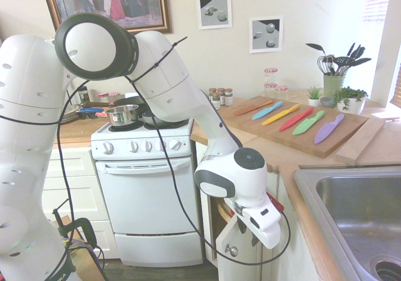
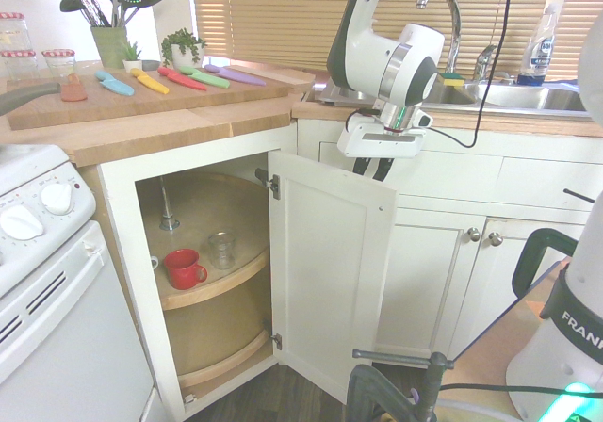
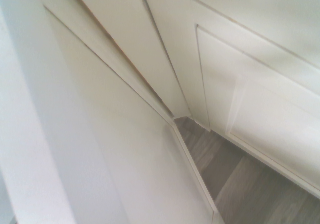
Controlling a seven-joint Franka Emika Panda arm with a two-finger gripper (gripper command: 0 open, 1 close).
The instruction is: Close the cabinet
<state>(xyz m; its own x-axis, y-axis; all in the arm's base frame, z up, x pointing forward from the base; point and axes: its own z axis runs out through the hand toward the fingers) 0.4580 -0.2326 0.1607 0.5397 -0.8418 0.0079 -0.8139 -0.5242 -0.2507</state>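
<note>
Now: cabinet point(image 2: 325, 281) white, door swung wide | round wooden shelves showing | pincer point(image 2: 377, 168) state unclear

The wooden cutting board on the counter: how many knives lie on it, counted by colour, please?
Orange knife: 1
Blue knife: 1
Yellow knife: 1
Red knife: 1
Green knife: 1
Purple knife: 1
Total: 6
</note>
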